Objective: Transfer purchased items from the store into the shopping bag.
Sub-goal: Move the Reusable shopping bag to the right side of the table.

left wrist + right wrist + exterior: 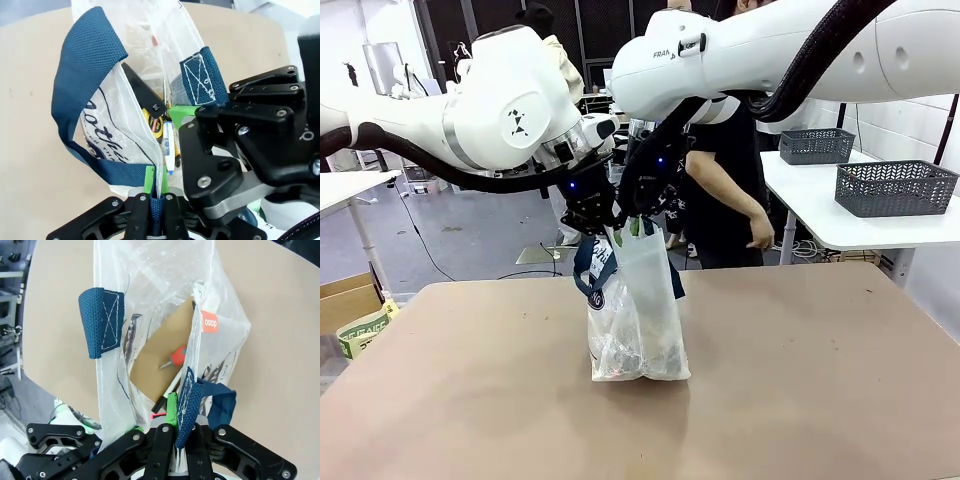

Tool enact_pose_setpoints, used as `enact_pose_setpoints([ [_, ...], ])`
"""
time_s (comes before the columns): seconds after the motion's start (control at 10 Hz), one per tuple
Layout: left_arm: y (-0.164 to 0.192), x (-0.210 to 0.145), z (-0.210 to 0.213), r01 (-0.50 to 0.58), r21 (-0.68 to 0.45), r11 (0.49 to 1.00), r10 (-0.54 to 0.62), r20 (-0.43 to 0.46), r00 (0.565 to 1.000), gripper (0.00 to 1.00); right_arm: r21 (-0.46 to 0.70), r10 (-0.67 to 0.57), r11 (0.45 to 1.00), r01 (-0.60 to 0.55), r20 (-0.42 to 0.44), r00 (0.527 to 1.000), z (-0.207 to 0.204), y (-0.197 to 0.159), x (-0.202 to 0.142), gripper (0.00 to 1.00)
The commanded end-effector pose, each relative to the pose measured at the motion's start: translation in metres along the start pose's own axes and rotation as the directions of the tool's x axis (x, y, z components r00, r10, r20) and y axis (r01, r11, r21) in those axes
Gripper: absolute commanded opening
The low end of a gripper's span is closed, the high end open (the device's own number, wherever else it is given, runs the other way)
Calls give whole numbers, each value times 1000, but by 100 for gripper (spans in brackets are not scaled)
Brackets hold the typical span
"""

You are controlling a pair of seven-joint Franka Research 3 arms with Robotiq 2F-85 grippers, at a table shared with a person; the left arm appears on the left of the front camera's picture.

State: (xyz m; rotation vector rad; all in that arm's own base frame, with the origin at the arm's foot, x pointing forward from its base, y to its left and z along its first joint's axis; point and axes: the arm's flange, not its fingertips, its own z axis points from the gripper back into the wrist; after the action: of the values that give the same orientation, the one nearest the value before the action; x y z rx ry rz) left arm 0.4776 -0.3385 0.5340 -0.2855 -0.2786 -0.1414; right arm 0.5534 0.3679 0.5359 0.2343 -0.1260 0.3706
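At the middle of the table (pixel 820 400), the shopping bag (pixel 638 325) rests upright, its top held from both sides. The left arm's jaws are closed on one navy strap handle (pixel 156 216), and the right arm's jaws are clamped on the other strap (pixel 186 402). Inside the bag lie a flat brown cardboard piece (pixel 160 352), a small yellow object (pixel 151 121), a white-and-blue tube (pixel 169 145) and black-handled scissors (pixel 141 90). A person (pixel 730 180) stands beyond the table's far edge.
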Motion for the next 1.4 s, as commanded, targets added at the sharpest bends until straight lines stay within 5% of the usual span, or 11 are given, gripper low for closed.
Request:
enact_pose_setpoints([
  [0.0, 5, -4, -1, 25, -21, 999, -25, 33, 999, 0, -9, -25, 1000, 25, 12, 1000, 5, 8, 3, 0],
  [0.3, 1, 0, -1, 2, -1, 1000, -2, 3, 1000, 0, -12, -29, 1000, 29, 5, 1000, 5, 10, 1, 0],
  [0.8, -11, -9, 2, 35, -50, 998, -33, 28, 999, 96, -12, -40, 999, 40, -2, 999, 2, 8, 3, 0],
  [1.3, -19, -11, 10, 60, -127, 990, -52, 66, 996, 100, -18, -40, 999, 40, -11, 999, 1, 7, 5, 0],
])
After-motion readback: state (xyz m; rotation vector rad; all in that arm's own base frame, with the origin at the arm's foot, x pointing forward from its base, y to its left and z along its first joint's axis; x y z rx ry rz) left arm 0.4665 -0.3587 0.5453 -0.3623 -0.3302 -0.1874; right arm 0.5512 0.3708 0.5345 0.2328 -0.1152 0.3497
